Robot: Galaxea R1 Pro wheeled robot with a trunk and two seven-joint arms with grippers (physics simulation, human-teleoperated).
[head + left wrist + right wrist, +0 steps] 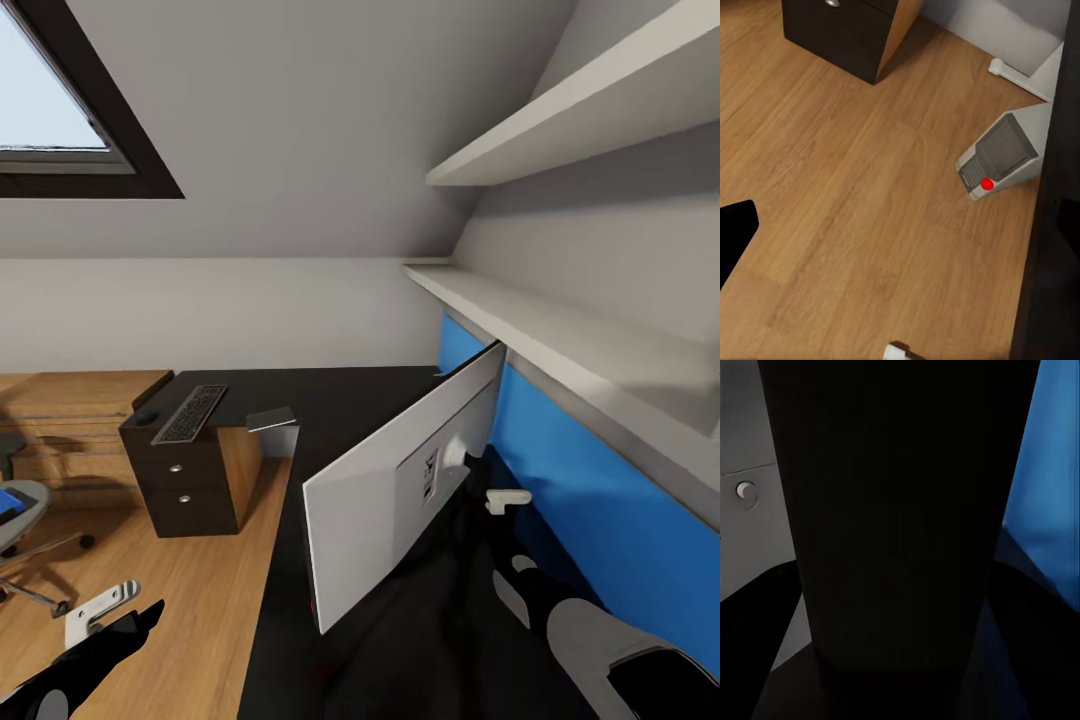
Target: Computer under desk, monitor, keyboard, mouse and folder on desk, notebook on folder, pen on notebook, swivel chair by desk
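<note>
The monitor (400,490) is standing on the tabletop (340,400), its back facing the camera. The keyboard (190,413) and mouse (146,416) are lying far left, the swivel chair (20,510) sitting on the floor (200,600) beyond.

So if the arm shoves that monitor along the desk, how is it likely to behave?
The monitor is a wide, thin, rigid white-backed panel, so it probably won't flex. It looks tall over a hidden foot, so a high push may tip it. The glossy black desk likely lets it slide.
</note>
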